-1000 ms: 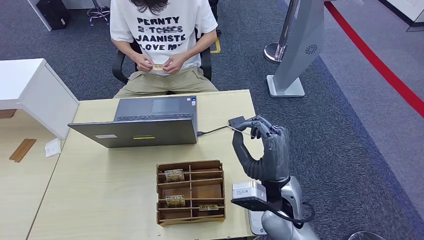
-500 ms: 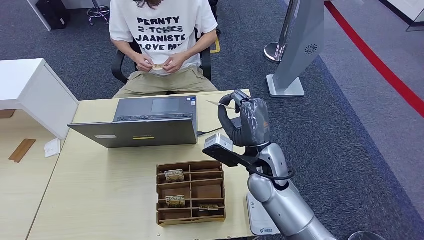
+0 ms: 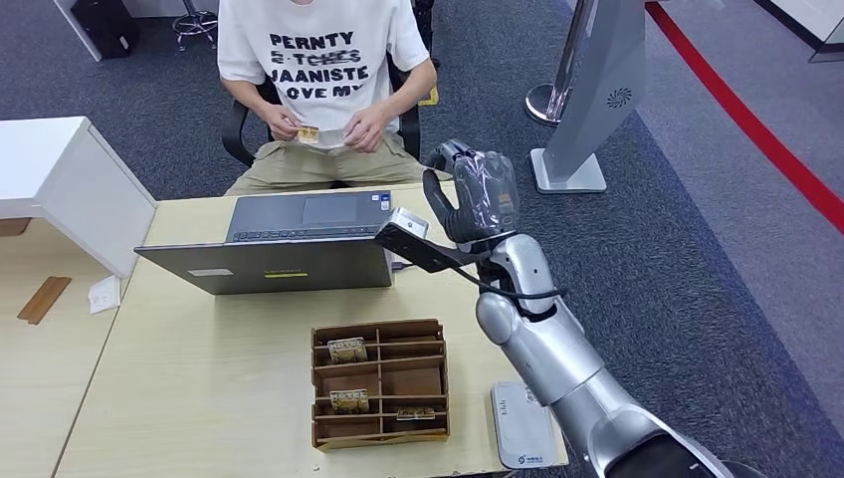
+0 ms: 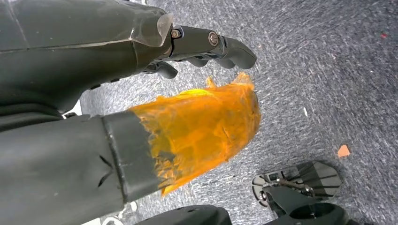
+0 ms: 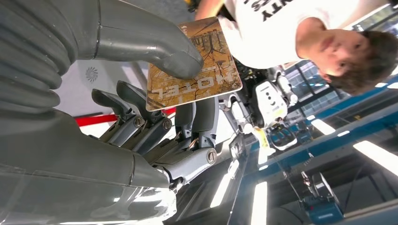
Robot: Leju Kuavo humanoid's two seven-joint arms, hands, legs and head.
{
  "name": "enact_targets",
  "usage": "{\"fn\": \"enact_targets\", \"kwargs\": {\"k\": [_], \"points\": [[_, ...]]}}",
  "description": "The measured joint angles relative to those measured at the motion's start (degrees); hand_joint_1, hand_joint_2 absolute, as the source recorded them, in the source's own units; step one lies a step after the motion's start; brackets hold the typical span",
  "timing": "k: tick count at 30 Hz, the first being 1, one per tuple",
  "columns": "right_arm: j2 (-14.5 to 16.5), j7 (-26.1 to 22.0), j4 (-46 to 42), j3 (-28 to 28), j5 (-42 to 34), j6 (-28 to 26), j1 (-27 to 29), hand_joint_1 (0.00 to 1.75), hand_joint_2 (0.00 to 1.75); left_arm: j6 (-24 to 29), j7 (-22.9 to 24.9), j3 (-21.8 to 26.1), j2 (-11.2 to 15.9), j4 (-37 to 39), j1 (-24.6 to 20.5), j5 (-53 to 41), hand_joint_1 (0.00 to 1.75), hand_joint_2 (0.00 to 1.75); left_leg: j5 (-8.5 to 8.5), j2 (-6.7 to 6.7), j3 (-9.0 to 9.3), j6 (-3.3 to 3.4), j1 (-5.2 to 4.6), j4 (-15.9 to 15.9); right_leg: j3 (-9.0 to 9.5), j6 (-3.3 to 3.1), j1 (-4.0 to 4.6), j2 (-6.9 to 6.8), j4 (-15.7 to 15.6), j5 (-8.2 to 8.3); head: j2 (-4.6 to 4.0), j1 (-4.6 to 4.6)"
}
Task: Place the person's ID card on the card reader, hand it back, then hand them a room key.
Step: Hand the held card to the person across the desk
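My right hand (image 3: 476, 194) is raised above the table's far edge, just in front of the seated person (image 3: 323, 60). It pinches a brown room key card (image 5: 197, 70) printed "HOTEL" between thumb and fingers, and the card points toward the person. The person holds a small ID card (image 3: 310, 132) in one hand at their lap, the other hand beside it. My left hand (image 4: 117, 93) hangs over the grey carpet, its thumb wrapped in orange tape (image 4: 202, 126), fingers apart and holding nothing. My right wrist hides the black card reader.
An open laptop (image 3: 289, 239) stands at the table's far side, a cable (image 3: 400, 266) running from it. A wooden divided tray (image 3: 379, 383) with key cards sits near the front. A white device (image 3: 521, 423) lies at the front right corner. A grey stand (image 3: 587, 110) is right of the table.
My right hand rose from beside the black reader and moved forward toward the person, carrying the card. The person's hands have drawn apart, one keeping the ID card.
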Motion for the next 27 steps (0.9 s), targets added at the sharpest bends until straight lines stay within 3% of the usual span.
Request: {"fn": "enact_targets", "kwargs": {"k": [10,20,24,27], "points": [[1.88,2.07,8.73,-0.40,3.43,-0.34,-6.30,1.75,1.75,-0.71,0.64,-2.03,-0.19,0.00,-0.89,-0.84,0.00,0.00,0.00,-0.01,0.00,0.00,0.00,0.01,0.00,0.00,0.00,0.00,0.01,0.00,0.00,0.01],[3.03,3.08,13.13,-0.90,4.53,-0.98,-8.79,1.75,1.75,-0.93,0.95,-2.69,-0.24,0.00,-1.34,-1.15,0.00,0.00,0.00,-0.01,0.00,0.00,0.00,0.01,0.00,0.00,0.00,0.00,0.01,0.00,0.00,0.01],[3.34,3.08,14.19,-1.01,4.60,-0.95,-8.96,0.00,1.75,-0.95,0.95,-2.71,-0.26,0.00,-1.41,-1.06,0.00,0.00,0.00,-0.02,0.00,0.00,0.00,0.01,0.00,0.00,0.00,-0.01,0.01,0.00,0.00,0.01],[3.57,3.15,14.90,-1.01,4.68,-0.65,-8.95,0.00,1.75,-0.95,0.96,-2.71,-0.29,0.00,-1.47,-0.76,0.00,0.00,0.00,-0.01,-0.01,0.00,0.00,0.01,-0.01,0.00,0.00,0.00,0.01,0.00,0.00,0.00]]}}
